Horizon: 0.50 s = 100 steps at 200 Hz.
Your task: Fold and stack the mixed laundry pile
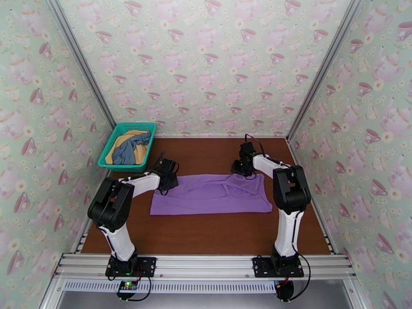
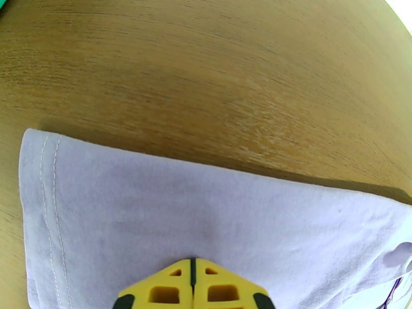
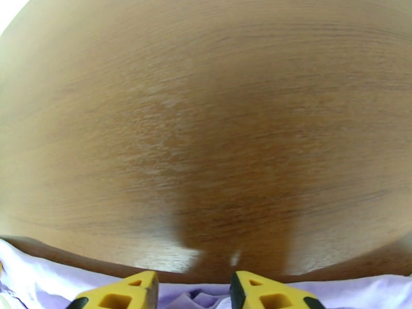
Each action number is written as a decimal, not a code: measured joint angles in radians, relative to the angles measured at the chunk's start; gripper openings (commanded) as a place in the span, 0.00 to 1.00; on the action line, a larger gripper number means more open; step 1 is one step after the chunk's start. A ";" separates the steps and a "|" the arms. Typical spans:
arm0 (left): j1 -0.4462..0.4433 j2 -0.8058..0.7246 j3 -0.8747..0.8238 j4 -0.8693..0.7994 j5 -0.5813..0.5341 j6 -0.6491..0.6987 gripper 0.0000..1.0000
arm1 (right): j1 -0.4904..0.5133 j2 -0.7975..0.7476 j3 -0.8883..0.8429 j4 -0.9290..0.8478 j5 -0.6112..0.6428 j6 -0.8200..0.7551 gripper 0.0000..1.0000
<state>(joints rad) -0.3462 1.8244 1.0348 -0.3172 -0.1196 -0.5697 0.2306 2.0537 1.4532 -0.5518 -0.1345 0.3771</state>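
I have both arms bent low over the lilac-purple shirt [image 1: 211, 194]: the left gripper [image 2: 193, 262] is clenched shut on top of it, and the right gripper [image 3: 193, 278] is parted at its far edge. The overhead view adds the grey-blue garment [image 1: 129, 150] and mustard-yellow garment [image 1: 136, 134] in the teal basket [image 1: 135, 125] beyond the left gripper. The wrist views show bare surface [image 3: 206, 124] ahead.

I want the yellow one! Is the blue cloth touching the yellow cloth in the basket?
Touching. The top view shows the grey-blue garment lying draped across the mustard-yellow garment inside the teal mesh basket.
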 measured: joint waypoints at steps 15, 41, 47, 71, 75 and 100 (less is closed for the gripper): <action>0.000 0.000 0.000 0.000 0.000 0.000 0.00 | 0.006 0.000 0.000 -0.001 0.000 0.005 0.26; 0.000 0.000 0.000 0.000 0.000 0.000 0.00 | 0.012 0.000 0.000 -0.003 0.002 0.014 0.10; 0.000 0.000 0.000 0.000 0.000 0.000 0.00 | 0.012 0.000 0.000 -0.005 0.002 0.014 0.07; -0.001 0.000 0.000 0.000 0.000 0.000 0.00 | 0.014 -0.003 -0.002 -0.007 0.014 0.017 0.00; -0.001 0.000 0.000 0.000 0.000 0.000 0.00 | 0.016 -0.007 -0.005 -0.007 0.018 0.013 0.00; -0.001 0.000 0.000 0.000 0.000 0.000 0.00 | 0.028 -0.075 -0.069 -0.008 0.045 0.015 0.00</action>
<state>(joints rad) -0.3470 1.8240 1.0348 -0.3168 -0.1200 -0.5697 0.2584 1.9785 1.3838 -0.5602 -0.0898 0.3923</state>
